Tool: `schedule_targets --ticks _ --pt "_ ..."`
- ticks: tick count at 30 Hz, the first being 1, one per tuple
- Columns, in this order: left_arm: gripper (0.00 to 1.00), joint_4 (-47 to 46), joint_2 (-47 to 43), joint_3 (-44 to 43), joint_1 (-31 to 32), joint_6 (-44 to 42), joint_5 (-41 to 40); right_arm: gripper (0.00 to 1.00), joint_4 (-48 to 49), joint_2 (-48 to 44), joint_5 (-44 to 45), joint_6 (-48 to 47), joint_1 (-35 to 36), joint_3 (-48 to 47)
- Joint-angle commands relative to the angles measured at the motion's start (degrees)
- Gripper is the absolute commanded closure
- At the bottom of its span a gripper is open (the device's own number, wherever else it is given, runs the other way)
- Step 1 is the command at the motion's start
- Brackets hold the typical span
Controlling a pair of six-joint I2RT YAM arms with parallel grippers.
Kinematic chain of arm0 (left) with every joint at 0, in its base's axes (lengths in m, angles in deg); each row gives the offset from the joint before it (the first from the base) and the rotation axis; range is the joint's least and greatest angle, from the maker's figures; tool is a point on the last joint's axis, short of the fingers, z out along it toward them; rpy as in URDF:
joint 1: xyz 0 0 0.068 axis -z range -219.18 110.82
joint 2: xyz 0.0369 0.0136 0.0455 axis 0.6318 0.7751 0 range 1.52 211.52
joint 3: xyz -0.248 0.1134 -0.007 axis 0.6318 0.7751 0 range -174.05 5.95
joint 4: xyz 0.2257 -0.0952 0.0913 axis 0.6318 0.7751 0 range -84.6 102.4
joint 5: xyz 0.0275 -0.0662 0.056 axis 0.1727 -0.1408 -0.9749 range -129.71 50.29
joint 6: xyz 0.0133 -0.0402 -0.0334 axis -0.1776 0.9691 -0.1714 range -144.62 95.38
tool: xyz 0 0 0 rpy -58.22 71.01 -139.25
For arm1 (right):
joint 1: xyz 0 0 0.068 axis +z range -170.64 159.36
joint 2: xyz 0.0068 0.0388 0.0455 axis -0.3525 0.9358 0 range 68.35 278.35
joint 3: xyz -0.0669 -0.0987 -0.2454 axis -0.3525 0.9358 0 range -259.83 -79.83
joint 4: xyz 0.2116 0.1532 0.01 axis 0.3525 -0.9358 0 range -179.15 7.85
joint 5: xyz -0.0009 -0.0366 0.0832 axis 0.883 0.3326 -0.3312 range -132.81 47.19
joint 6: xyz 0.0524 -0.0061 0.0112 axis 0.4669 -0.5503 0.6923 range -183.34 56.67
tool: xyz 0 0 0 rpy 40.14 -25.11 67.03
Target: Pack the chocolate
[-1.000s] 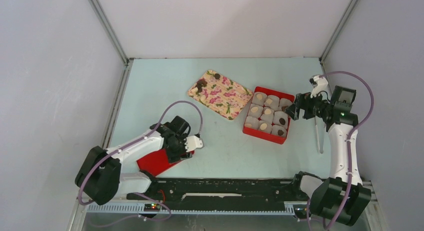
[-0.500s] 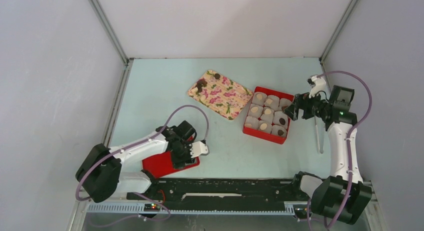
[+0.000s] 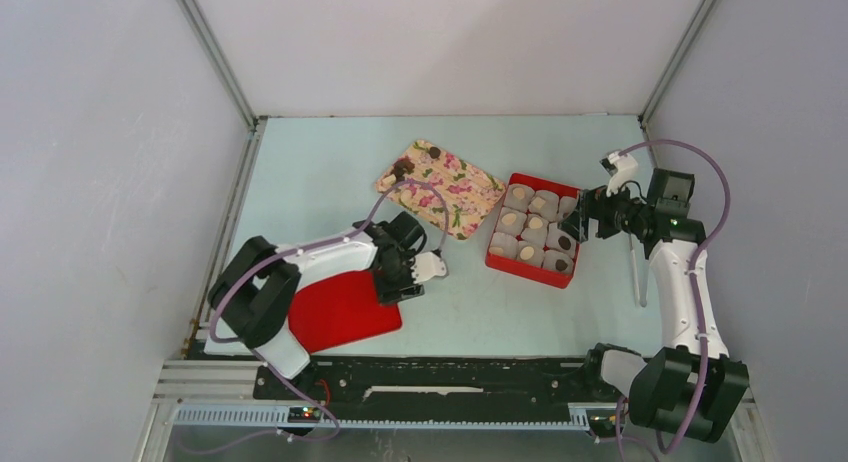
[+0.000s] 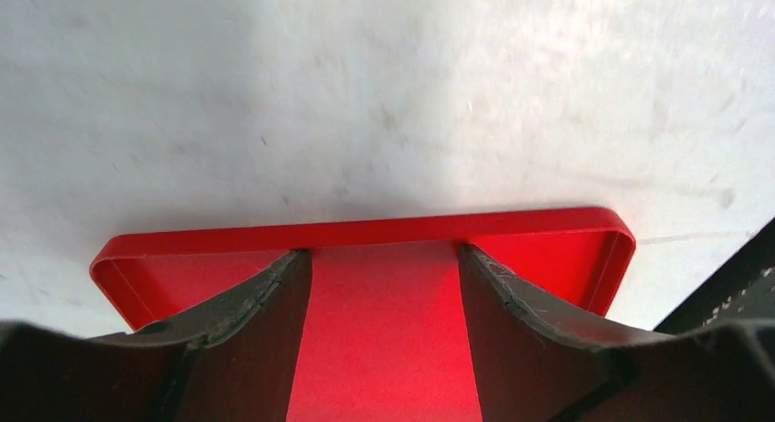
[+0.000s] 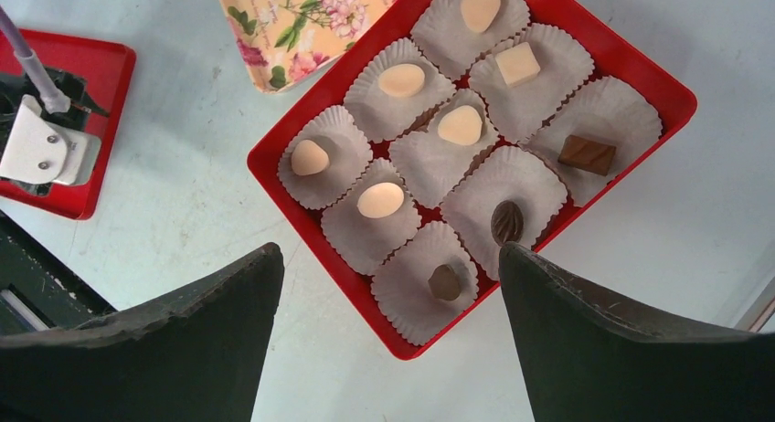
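Observation:
The red box [image 3: 497,262] holds several white paper cups, each with a chocolate. In the right wrist view there are cream pieces [image 5: 380,199] and dark pieces [image 5: 445,281] in the box [image 5: 302,219]. Several dark chocolates [image 3: 403,168] lie on the floral tray [image 3: 452,192]. My right gripper [image 3: 578,225] is open and empty, hovering over the box's right side [image 5: 388,250]. My left gripper [image 3: 402,279] is open, its fingertips [image 4: 297,258] against the far rim of the flat red lid [image 3: 345,310], which lies on the table; the lid floor [image 4: 548,258] shows between the fingers.
A thin metal tool [image 3: 635,272] lies on the table right of the box. Grey walls close in the left, back and right. A black rail [image 3: 450,377] runs along the near edge.
My left gripper has moved right and away from the base, and the red lid has slid with it toward the box. My right gripper has shifted slightly left over the box.

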Motion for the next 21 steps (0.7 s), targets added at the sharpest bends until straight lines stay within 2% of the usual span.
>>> schedule_targets --ticks 1,7,11,13,16,21 --pt "0.36 -4.6 5.0 -6.6 2.2 -1.7 3.7 0.10 0.9 0.2 1.2 -1.6 0.4 -0.2" --pt "0.35 -4.7 10.9 -17.8 6.6 -0.2 6.8 0.10 0.5 0.3 1.8 -2.1 0.4 -0.2" --pt "0.35 -0.3 11.9 -24.5 7.3 0.7 8.0 0.10 0.0 0.0 2.0 -2.4 0.3 -0.2" --pt "0.34 1.4 9.9 -24.0 7.1 0.7 6.4 0.10 -0.3 -0.2 2.0 -2.7 0.1 -0.2" --pt "0.35 2.5 4.3 -18.8 6.0 -0.2 3.0 0.10 -0.8 -0.4 1.8 -3.1 -0.2 -0.2" --pt "0.46 4.8 -4.2 -11.5 0.4 2.3 4.0 0.10 -0.5 -0.2 1.0 -3.3 -0.1 -0.2"
